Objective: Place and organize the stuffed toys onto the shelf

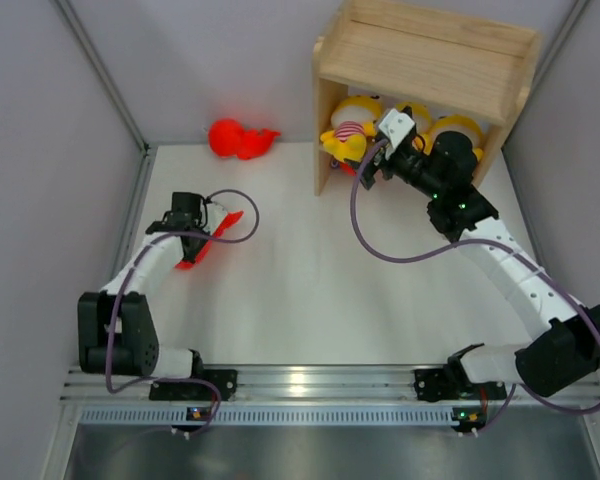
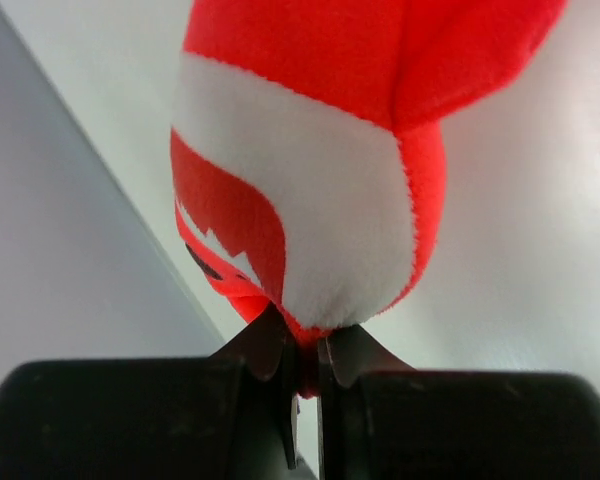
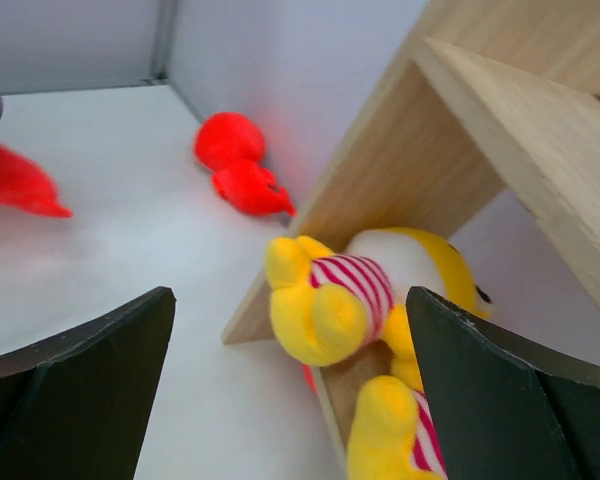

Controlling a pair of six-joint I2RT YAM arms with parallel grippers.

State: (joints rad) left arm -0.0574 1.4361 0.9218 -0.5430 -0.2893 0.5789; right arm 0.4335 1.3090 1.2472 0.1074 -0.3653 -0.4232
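Note:
My left gripper point(image 2: 308, 350) is shut on a pinch of fabric at the end of a red plush shark point(image 2: 310, 150), which is held up off the table at the left point(image 1: 208, 243). A second red shark point(image 1: 240, 138) lies by the back wall. The wooden shelf point(image 1: 430, 60) stands at the back right, with yellow striped toys point(image 1: 352, 125) in its lower tier. My right gripper point(image 3: 290, 350) is open in front of that tier, with a yellow toy point(image 3: 330, 300) lying at the shelf's edge between its fingers but not touched. Another yellow toy point(image 3: 390, 430) lies beside it.
Grey walls close in the table on the left, back and right. The shelf's side panel point(image 3: 420, 170) stands close to my right gripper. A purple cable point(image 1: 380, 245) loops over the table from the right arm. The shelf's top board point(image 1: 450, 35) holds nothing.

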